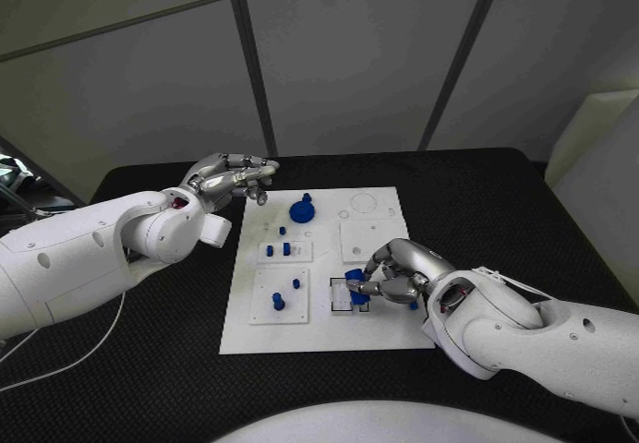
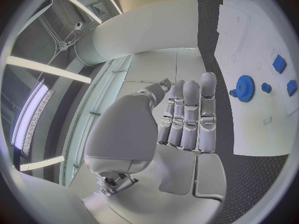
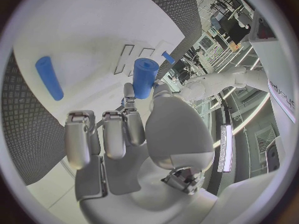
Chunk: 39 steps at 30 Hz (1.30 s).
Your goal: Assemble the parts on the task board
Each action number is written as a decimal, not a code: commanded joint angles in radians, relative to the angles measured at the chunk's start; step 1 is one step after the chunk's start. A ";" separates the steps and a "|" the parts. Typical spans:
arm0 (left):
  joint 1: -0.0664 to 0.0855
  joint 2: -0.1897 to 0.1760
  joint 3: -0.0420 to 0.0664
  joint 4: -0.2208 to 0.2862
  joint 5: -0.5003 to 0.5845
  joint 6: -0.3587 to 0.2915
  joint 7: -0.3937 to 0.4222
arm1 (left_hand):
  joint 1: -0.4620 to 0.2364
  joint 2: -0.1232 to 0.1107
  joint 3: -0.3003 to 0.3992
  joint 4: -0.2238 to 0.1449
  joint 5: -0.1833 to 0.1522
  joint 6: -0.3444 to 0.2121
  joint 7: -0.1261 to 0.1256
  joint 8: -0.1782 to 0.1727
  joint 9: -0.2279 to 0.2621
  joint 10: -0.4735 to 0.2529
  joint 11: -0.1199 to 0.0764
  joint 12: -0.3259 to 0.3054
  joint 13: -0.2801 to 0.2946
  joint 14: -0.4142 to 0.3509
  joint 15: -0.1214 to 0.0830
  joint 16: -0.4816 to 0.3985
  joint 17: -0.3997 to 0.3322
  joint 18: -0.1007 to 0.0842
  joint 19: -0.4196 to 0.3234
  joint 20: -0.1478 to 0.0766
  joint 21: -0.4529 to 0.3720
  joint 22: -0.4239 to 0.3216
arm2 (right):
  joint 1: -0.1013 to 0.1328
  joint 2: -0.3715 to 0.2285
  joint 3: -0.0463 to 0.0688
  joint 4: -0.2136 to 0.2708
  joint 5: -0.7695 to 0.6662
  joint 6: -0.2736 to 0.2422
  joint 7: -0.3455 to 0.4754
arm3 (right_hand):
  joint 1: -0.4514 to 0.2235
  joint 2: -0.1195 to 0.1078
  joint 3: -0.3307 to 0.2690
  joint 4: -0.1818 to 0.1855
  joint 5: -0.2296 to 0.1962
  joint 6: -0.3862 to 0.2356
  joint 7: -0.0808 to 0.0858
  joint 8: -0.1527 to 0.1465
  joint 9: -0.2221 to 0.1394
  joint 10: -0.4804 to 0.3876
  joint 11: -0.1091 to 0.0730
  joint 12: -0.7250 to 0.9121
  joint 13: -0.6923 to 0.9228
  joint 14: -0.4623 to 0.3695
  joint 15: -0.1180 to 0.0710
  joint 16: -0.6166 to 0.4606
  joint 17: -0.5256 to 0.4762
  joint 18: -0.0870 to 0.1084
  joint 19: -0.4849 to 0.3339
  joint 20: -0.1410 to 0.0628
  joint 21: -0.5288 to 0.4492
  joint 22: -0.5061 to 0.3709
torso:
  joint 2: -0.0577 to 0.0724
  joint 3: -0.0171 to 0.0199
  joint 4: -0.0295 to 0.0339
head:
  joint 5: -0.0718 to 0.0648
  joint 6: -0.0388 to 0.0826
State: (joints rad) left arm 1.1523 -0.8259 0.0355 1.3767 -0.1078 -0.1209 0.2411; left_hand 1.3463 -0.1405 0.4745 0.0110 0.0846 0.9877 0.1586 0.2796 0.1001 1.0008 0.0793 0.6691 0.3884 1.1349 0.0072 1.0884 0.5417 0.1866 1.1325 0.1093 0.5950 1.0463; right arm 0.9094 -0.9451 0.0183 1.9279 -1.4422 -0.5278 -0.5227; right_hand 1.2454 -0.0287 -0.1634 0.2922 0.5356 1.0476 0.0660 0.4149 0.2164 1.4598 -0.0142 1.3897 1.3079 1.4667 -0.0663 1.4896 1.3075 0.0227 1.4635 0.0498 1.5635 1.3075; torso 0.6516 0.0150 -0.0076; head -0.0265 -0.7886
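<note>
The white task board lies in the middle of the black table. My right hand hovers over the board's lower right part and pinches a blue cylinder part between thumb and finger, just above a black-outlined slot. The right wrist view shows that cylinder upright at the fingertips. Another blue cylinder lies flat on the board. My left hand hangs at the board's far left corner holding nothing, its fingers stretched out. A blue gear stands on the board near it.
Small blue pegs stand in a plate left of centre, and two more pegs stand in the plate below. Black table surrounds the board. A white cable runs along the table's left side.
</note>
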 commanded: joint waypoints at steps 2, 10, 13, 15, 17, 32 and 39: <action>0.001 0.002 0.001 0.002 0.004 0.012 0.002 | -0.004 0.007 -0.001 0.006 0.005 -0.008 0.000 0.002 0.001 -0.008 -0.001 0.006 -0.001 -0.007 0.003 -0.004 -0.002 -0.004 -0.008 0.002 -0.007 -0.001 | 0.001 0.025 0.001 -0.013 0.028 0.105 -0.012 | -0.029 0.011 -0.015 0.000 -0.023 0.001 -0.004 0.004 0.008 0.003 0.002 -0.008 0.051 0.071 -0.006 0.000 0.084 -0.020 0.099 -0.007 0.000 0.255 | 0.000 0.0000 0.0005 | 0.004 -0.001; 0.002 0.002 0.001 0.003 0.004 0.013 0.001 | -0.004 0.007 -0.001 0.006 0.005 -0.008 0.000 0.002 0.001 -0.008 -0.001 0.006 -0.001 -0.007 0.003 -0.004 -0.002 -0.004 -0.008 0.002 -0.007 -0.001 | 0.001 0.056 0.001 -0.034 -0.006 0.116 -0.033 | -0.049 0.027 -0.030 0.000 -0.066 0.011 -0.010 0.012 0.024 0.006 -0.002 -0.011 0.055 0.072 -0.010 0.002 0.090 -0.021 0.102 -0.009 0.003 0.258 | 0.001 0.0024 -0.0034 | 0.014 -0.002; 0.002 0.002 0.001 0.002 0.004 0.013 0.001 | -0.004 0.007 -0.001 0.006 0.005 -0.008 0.000 0.002 0.001 -0.008 -0.001 0.006 -0.001 -0.007 0.003 -0.004 -0.002 -0.004 -0.008 0.002 -0.007 -0.001 | 0.002 0.061 0.001 -0.041 -0.021 0.111 -0.040 | -0.054 0.028 -0.034 0.000 -0.069 0.016 -0.012 0.017 0.029 0.008 -0.004 -0.010 0.058 0.072 -0.011 0.002 0.090 -0.021 0.103 -0.010 0.003 0.259 | 0.001 0.0019 -0.0027 | 0.015 -0.002; 0.002 0.002 0.001 0.002 0.004 0.013 0.000 | -0.004 0.007 -0.001 0.006 0.005 -0.008 0.000 0.002 0.001 -0.008 -0.001 0.006 -0.001 -0.007 0.003 -0.004 -0.002 -0.004 -0.008 0.002 -0.007 -0.001 | 0.002 0.064 0.001 -0.048 -0.027 0.112 -0.043 | -0.059 0.029 -0.038 0.000 -0.074 0.018 -0.014 0.020 0.033 0.008 -0.006 -0.012 0.058 0.072 -0.013 0.001 0.088 -0.021 0.102 -0.011 0.003 0.258 | 0.000 0.0009 -0.0025 | 0.016 -0.003; 0.002 0.002 0.001 0.002 0.004 0.014 0.000 | -0.004 0.007 -0.001 0.006 0.005 -0.008 0.000 0.002 0.001 -0.008 -0.001 0.006 -0.001 -0.007 0.003 -0.004 -0.002 -0.004 -0.008 0.002 -0.007 -0.001 | 0.002 0.068 0.001 -0.052 -0.031 0.116 -0.044 | -0.072 0.031 -0.049 0.000 -0.103 0.020 -0.017 0.025 0.042 0.009 -0.008 -0.015 0.058 0.071 -0.015 0.000 0.088 -0.021 0.102 -0.014 0.002 0.258 | 0.000 0.0008 -0.0023 | 0.016 -0.003; 0.002 0.002 0.001 0.001 0.004 0.016 -0.003 | -0.004 0.007 -0.001 0.006 0.005 -0.008 0.000 0.002 0.001 -0.008 -0.001 0.006 -0.001 -0.007 0.003 -0.004 -0.002 -0.004 -0.008 0.002 -0.007 -0.001 | 0.002 0.079 0.002 -0.063 -0.066 0.087 -0.064 | -0.226 -0.012 -0.062 0.004 -0.441 0.008 -0.019 0.051 0.094 0.011 -0.010 -0.033 0.064 0.070 -0.017 -0.007 0.083 -0.020 0.100 -0.017 0.000 0.255 | 0.000 0.0010 -0.0023 | 0.018 -0.003; 0.002 0.002 0.001 0.000 0.004 0.017 -0.004 | -0.004 0.007 -0.001 0.006 0.005 -0.008 0.000 0.002 0.001 -0.008 -0.001 0.006 -0.001 -0.007 0.003 -0.004 -0.002 -0.004 -0.008 0.002 -0.007 -0.001 | 0.002 0.073 0.002 -0.049 -0.082 0.069 -0.047 | -0.213 -0.013 -0.030 0.000 -0.409 0.007 -0.021 0.057 0.107 0.014 -0.012 -0.032 0.071 0.071 -0.018 -0.005 0.087 -0.020 0.100 -0.017 0.000 0.256 | 0.000 0.0014 -0.0031 | 0.018 -0.002</action>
State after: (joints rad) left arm 1.1523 -0.8246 0.0355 1.3763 -0.1078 -0.1159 0.2364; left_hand 1.3464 -0.1405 0.4745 0.0110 0.0846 0.9877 0.1586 0.2796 0.0997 1.0013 0.0798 0.6691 0.3886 1.1348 0.0072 1.0884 0.5412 0.1866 1.1325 0.1093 0.5950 1.0466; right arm 0.9098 -0.8699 0.0192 1.8713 -1.4983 -0.4328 -0.5818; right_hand 1.0174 -0.0430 -0.1996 0.2934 0.1171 1.0607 0.0461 0.4655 0.3205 1.4636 -0.0183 1.3620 1.3076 1.4631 -0.0770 1.4895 1.3073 0.0071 1.4672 0.0388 1.5635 1.3074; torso 0.6517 0.0160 -0.0103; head -0.0082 -0.7910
